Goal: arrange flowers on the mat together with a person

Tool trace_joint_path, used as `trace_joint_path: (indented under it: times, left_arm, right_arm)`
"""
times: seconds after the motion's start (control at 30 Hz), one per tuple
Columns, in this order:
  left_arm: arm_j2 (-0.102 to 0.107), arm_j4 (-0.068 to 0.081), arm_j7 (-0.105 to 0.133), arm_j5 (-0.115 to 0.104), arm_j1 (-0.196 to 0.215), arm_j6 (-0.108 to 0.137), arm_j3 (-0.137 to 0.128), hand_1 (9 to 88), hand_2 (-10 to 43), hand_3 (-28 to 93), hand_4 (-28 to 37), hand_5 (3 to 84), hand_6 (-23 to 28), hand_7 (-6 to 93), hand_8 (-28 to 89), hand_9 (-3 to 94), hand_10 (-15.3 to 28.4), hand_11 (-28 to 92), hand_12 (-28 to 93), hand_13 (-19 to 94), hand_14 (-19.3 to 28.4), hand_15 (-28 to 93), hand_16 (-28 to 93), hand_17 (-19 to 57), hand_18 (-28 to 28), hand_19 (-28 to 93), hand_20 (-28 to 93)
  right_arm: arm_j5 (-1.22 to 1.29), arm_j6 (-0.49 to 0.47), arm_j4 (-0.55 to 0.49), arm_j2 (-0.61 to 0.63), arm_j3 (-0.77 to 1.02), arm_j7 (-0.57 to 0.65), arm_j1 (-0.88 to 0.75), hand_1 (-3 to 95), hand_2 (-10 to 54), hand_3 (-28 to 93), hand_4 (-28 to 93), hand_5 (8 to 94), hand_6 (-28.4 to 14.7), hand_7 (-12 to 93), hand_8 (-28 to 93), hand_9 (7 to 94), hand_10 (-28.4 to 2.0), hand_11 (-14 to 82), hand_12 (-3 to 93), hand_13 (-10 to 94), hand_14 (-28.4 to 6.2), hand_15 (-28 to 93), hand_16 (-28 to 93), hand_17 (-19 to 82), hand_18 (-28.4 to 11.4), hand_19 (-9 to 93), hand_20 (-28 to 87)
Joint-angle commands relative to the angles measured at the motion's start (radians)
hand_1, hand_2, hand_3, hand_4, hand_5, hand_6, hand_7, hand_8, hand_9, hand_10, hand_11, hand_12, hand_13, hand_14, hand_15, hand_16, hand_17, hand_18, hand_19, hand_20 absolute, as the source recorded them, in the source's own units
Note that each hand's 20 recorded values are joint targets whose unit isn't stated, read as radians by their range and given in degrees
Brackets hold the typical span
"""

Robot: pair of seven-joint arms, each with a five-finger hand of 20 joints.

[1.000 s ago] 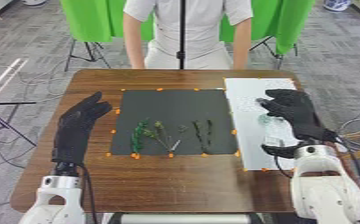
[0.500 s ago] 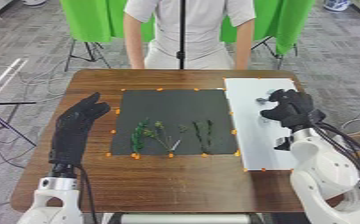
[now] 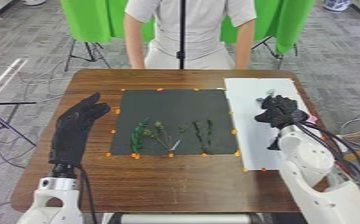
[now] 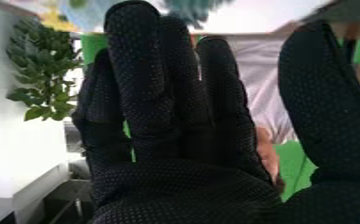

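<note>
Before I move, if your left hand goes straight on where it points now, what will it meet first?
The way over the table looks free up to its far edge: the left hand seems to point just past the left side of the dark mat, though its height is unclear.

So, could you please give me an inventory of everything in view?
Table: one, brown, centre
Dark mat: one, dark grey, mid-table
White sheet: one, right of the dark mat
Stems: several, green, dark mat's near half
Pale flower head: one, bluish green, just beyond the right hand
Orange markers: many, around mat and sheet
Cloth: bright green, behind table
Robot's left hand: one, black, table's left
Robot's right hand: one, black, over white sheet
</note>
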Motion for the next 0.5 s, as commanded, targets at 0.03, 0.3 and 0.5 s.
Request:
trace_joint_path:
  times: [0.03,0.3,0.5]
  left_arm:
    - [-0.003,0.0,-0.013,0.003,0.007,0.0,-0.003,23.8,-6.5,67,-19.2,48.2,4.5,11.1,-4,46.9,13.7,17,16,36,18.8,19,5,2.6,14.1,6,17]
    - [-0.006,0.001,-0.014,0.001,0.008,-0.002,-0.007,23.8,-6.5,67,-19.2,48.3,4.5,11.2,-5,46.9,13.7,17,16,36,18.7,19,5,2.5,14.1,6,17]
    - [-0.008,0.007,-0.014,0.003,-0.003,-0.007,-0.004,23.8,-6.5,67,-19.2,48.2,4.4,11.2,-5,46.9,13.8,17,16,36,18.7,19,5,2.5,14.1,6,17]
  right_arm:
    - [-0.06,-0.034,0.036,-0.007,-0.014,0.015,0.013,35.2,-9.5,72,-22,59.6,0.1,13,-8,70.3,-14.1,16.7,20.5,74,-10.5,45,31,33,-21.1,71,52]
    - [-0.077,-0.051,0.05,-0.024,-0.018,0.021,-0.004,35.5,-9.5,71,-22,58.8,0.5,12,-8,70.2,-14.4,16.4,20.4,73,-10.4,46,32,33,-21.4,72,52]
    - [-0.113,0.019,0.08,-0.032,-0.038,0.013,-0.034,44.2,-9.5,73,-24,63.5,2.1,15,-8,72.8,-13.2,18.5,21.1,76,-8.0,48,33,35,-20.7,73,53]
